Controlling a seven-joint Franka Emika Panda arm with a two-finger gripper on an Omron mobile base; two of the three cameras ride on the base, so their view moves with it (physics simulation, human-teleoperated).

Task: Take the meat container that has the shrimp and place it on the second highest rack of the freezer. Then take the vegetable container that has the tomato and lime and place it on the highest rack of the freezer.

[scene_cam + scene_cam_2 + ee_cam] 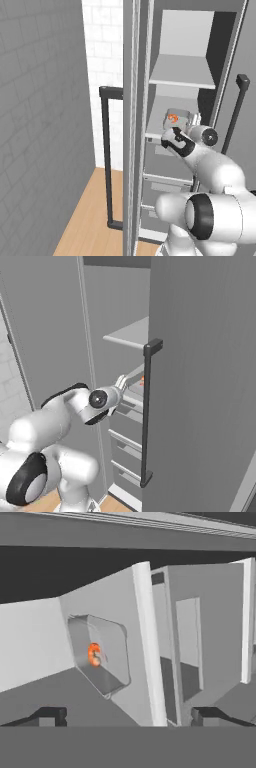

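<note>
The freezer (150, 60) stands open. The meat container (178, 120), a clear tray holding the small orange shrimp (172, 118), rests on the second highest rack (155, 129). The highest rack (182, 75) above it is bare. My gripper (191, 121) hovers just in front of the container, open and holding nothing. In the hand view, which is rolled, the container (100, 657) and the shrimp (94, 654) lie ahead of the spread fingertips (50, 716), apart from them. From the right base view the gripper (121, 381) reaches in at rack height. The vegetable container with the tomato and lime is out of view.
Grey drawer fronts (165, 170) stack below the racks. The open freezer door (200, 381) with its black bar handle (146, 411) stands close on the right. Another black handle (106, 160) stands left, by the grey wall and wooden floor (85, 215).
</note>
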